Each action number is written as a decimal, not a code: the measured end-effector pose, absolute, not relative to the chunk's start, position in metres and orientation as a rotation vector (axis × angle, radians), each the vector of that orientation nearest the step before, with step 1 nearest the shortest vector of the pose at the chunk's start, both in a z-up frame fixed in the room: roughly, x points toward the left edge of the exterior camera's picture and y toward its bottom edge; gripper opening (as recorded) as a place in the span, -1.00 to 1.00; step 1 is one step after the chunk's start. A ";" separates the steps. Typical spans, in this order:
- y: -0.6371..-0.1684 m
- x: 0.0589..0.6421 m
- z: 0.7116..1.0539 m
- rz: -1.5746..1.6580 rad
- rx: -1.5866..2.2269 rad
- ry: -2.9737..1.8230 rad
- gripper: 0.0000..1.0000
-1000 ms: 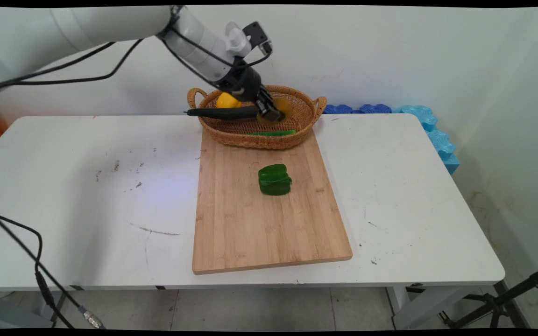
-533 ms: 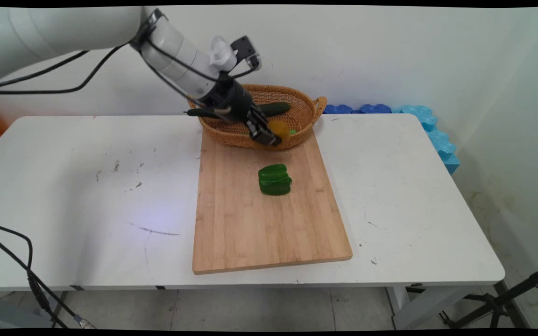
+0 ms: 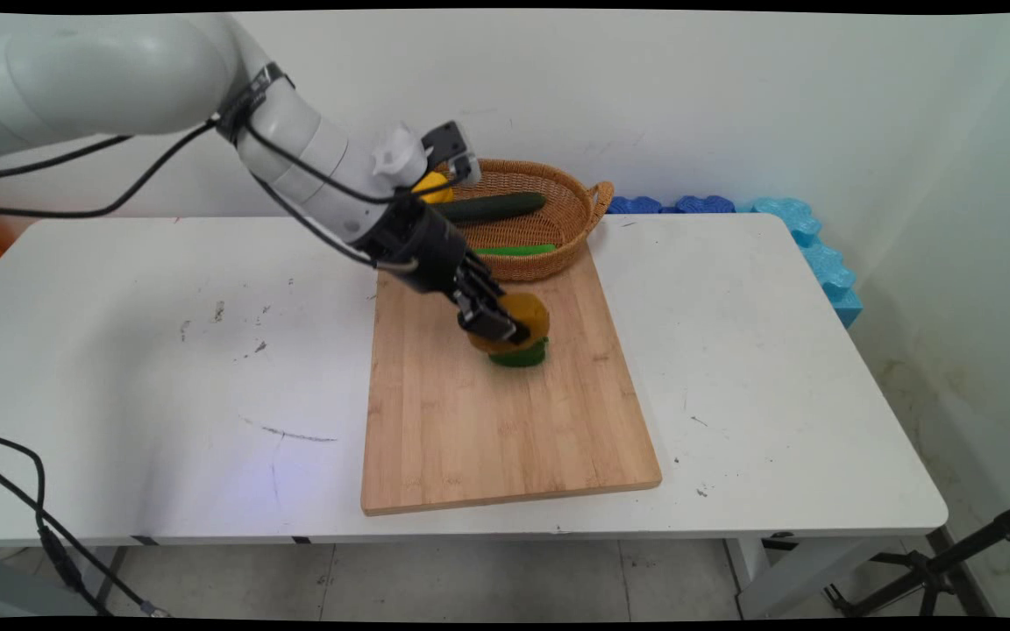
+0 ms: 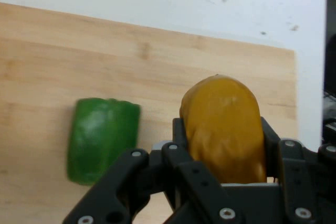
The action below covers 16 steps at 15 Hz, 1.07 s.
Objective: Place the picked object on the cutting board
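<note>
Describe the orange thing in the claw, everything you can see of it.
The orange thing is a rounded, smooth, slightly dimpled, yellow-orange lump, like a small pepper or a citrus fruit; which, I cannot tell. The claw is shut on it, a black finger pressed to each side. It hangs above the board, over the green pepper in the main view and beside it in the hand view.

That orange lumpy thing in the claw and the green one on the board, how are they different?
The orange pepper is dull orange-yellow; the green pepper is bright green. The orange pepper is clamped between the fingers of the gripper above the cutting board; the green pepper lies free on that board. In the hand view the orange pepper looks rounded, the green pepper blockier. Both look like bell peppers with glossy skin.
</note>
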<state>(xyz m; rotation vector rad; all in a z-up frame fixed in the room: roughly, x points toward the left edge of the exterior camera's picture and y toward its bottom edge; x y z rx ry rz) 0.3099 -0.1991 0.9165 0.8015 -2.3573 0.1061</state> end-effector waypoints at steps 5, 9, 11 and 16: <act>-0.186 0.303 0.891 0.040 0.760 -2.364 -1.00; -0.184 0.297 0.872 0.013 0.737 -2.375 -1.00; -0.184 0.293 0.861 0.000 0.717 -2.384 -1.00; -0.186 0.286 0.834 -0.014 0.671 -2.409 -1.00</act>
